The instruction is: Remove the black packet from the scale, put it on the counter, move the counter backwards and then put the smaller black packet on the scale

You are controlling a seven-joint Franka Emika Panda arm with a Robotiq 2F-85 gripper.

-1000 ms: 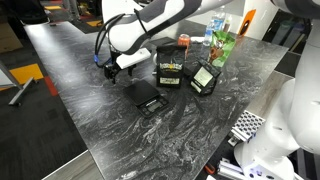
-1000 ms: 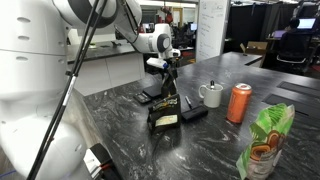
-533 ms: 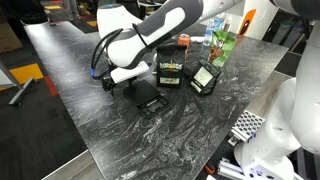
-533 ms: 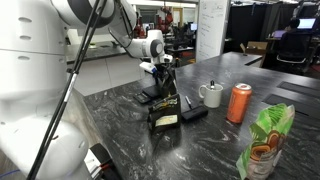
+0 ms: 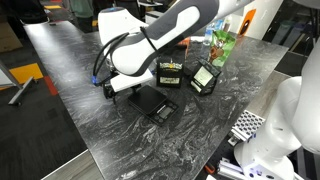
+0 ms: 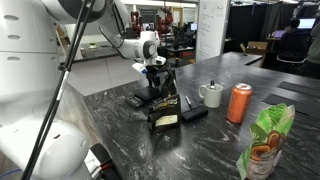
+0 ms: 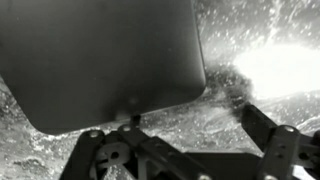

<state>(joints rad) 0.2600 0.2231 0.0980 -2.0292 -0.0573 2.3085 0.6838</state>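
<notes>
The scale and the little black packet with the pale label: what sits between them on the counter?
The larger black packet, the one with the yellow-gold label, sits between the scale and the smaller black packet. Both exterior views show this.

The scale [image 5: 152,100] lies flat on the bench [image 5: 190,135]. The larger packet [image 5: 170,73] stands on the bench just behind the scale's far corner. The smaller packet [image 5: 204,78] stands just beside it, to its right in that exterior view. A snack bag [image 5: 222,45] stands behind both packets, near the bench's back edge. In an exterior view a mug [image 6: 211,95] sits right of the packets, and a can [image 6: 239,103] sits just right of the mug. The gripper [image 5: 112,88] is at the end of the scale away from the packets. In the wrist view the scale's near edge lies just ahead of the jaws.
</notes>
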